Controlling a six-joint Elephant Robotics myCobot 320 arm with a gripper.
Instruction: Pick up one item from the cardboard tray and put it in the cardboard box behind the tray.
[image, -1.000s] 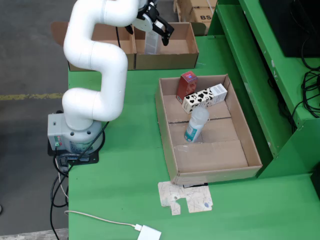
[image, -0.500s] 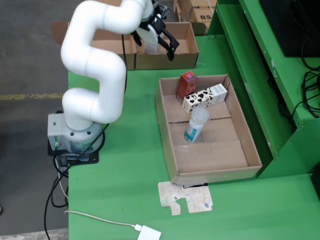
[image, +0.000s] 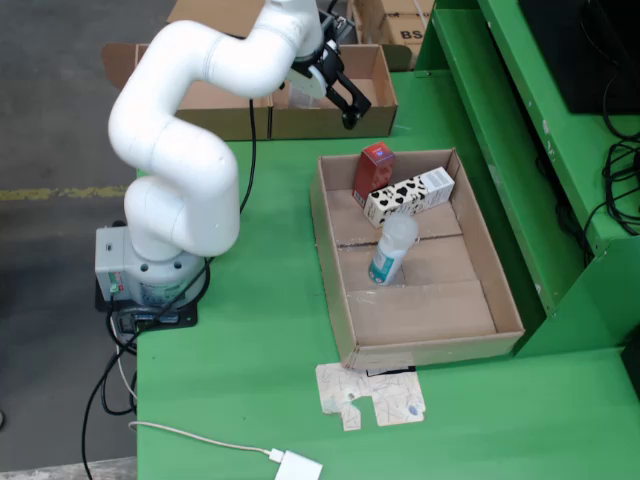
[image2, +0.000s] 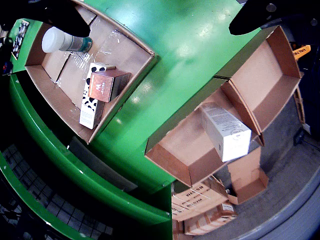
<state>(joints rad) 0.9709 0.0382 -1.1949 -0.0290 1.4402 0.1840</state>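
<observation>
While the gripper hangs over the cardboard box, fingers spread, pinching nothing | white carton lies inside that box | cardboard tray holds bottle, red carton, cow-print carton — both cartons near its far end.

I'm seeing even, bright light; glare is shining off the bench, and the gripper view's edges are bending.

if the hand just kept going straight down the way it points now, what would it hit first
Most likely the white carton lying in the cardboard box. The wrist view shows it off to the lower right, with green bench between the dark fingertips, and the hand hovers open over that box. Depth is unclear, so it could be the box floor beside the carton.
</observation>
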